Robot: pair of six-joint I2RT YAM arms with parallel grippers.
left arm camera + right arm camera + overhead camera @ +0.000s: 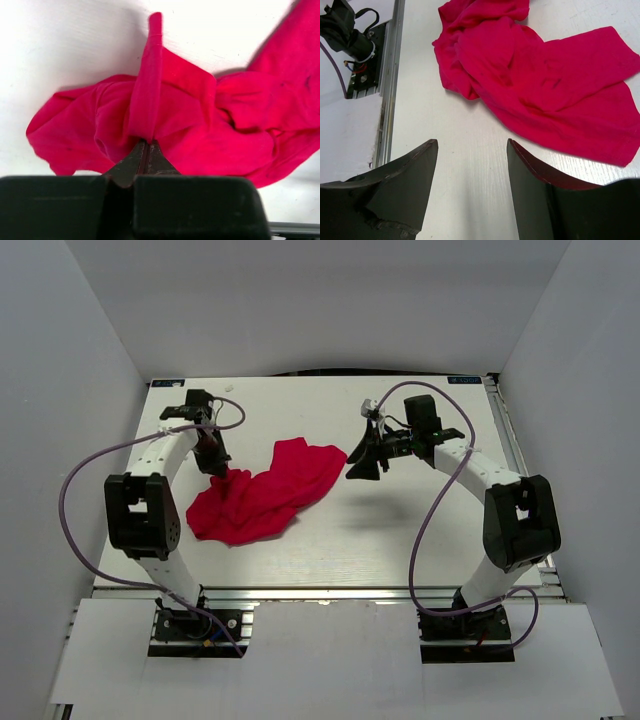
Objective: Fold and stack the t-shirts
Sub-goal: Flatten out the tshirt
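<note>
- Zero folds done: t-shirt (262,495) lies crumpled on the worktop (400,540), left of centre.
- Left gripper (147,150) has its jaws pinched on a ridge of it; right gripper (472,145) has its jaws apart, empty, just right of the cloth.
- Flattening, folding and stacking all left, I'd say.

Crumpled red t-shirt (540,85) on white table (470,165) beyond wide-apart jaws

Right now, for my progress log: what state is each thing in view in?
Plain bright red soft-fabric t-shirt: crumpled, unfolded, lying on the white table.
Left gripper: shut, pinching a fold of the shirt.
Right gripper: open, empty, apart from the shirt.
</note>
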